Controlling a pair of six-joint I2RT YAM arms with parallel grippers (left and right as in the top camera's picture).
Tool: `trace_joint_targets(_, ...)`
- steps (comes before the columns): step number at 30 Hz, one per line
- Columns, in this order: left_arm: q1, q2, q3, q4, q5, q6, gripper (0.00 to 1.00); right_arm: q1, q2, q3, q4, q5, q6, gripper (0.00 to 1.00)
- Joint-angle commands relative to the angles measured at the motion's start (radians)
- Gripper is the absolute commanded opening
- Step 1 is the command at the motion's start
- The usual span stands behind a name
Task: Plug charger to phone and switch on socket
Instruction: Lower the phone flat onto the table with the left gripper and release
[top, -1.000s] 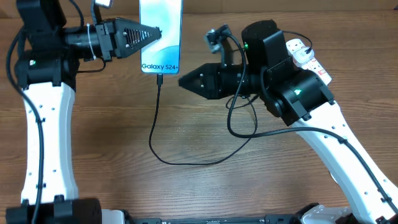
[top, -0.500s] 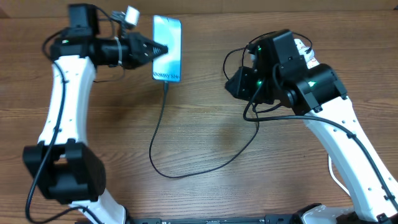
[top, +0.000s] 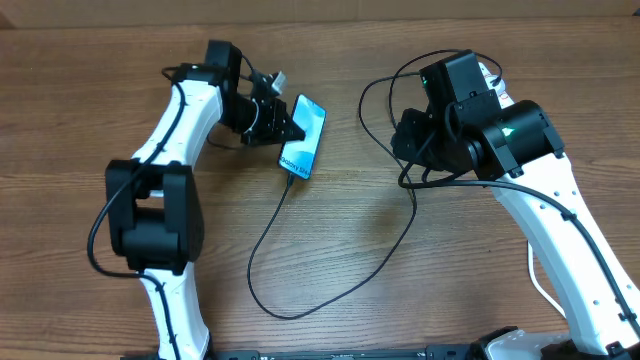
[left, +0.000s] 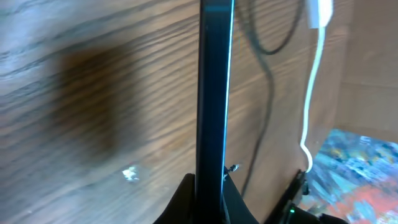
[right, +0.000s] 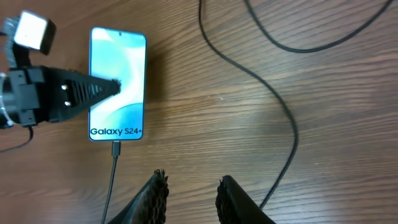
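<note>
While left pincer (top: 291, 130) grips, phone (top: 308, 141) slants.

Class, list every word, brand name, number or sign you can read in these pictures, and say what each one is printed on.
"Galaxy S24+": dark text along the bottom edge of the phone screen, clear in the right wrist view.
The same line in the overhead view: too small to read.
Red markings on the socket: too small to read.
Left wrist view: no text to read.
</note>
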Motion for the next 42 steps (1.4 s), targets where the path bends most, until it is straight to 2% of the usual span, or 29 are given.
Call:
trace_joint_targets(1,0.0,0.029,0.009,0.007,-0.015,0.04,0.04,-0.004,0.0,0.008,0.001,0.043,0.008,0.27)
trace_joint_targets(10,-0.001,0.061,0.009,0.018,-0.061,0.026,0.04,-0.004,0.0,0.008,0.0,0.057,0.027,0.27)
trace_joint_targets(14,-0.01,0.063,0.009,0.03,-0.16,-0.02,0.05,-0.004,0.0,0.008,0.001,0.058,0.028,0.27)
trace_joint_targets(29,-0.066,0.121,0.009,0.067,-0.15,-0.058,0.05,-0.004,0.0,0.008,0.0,0.057,0.027,0.27)
trace_joint_targets(33,-0.066,0.121,0.009,0.077,-0.156,-0.057,0.13,-0.004,0.0,0.008,0.0,0.057,0.027,0.27)
trace_joint_targets(38,-0.068,0.121,0.009,0.08,-0.207,-0.057,0.14,-0.004,0.0,0.008,0.0,0.057,0.027,0.27)
trace_joint_targets(42,-0.068,0.121,0.009,0.077,-0.248,-0.057,0.2,-0.004,0.0,0.008,-0.001,0.056,0.027,0.27)
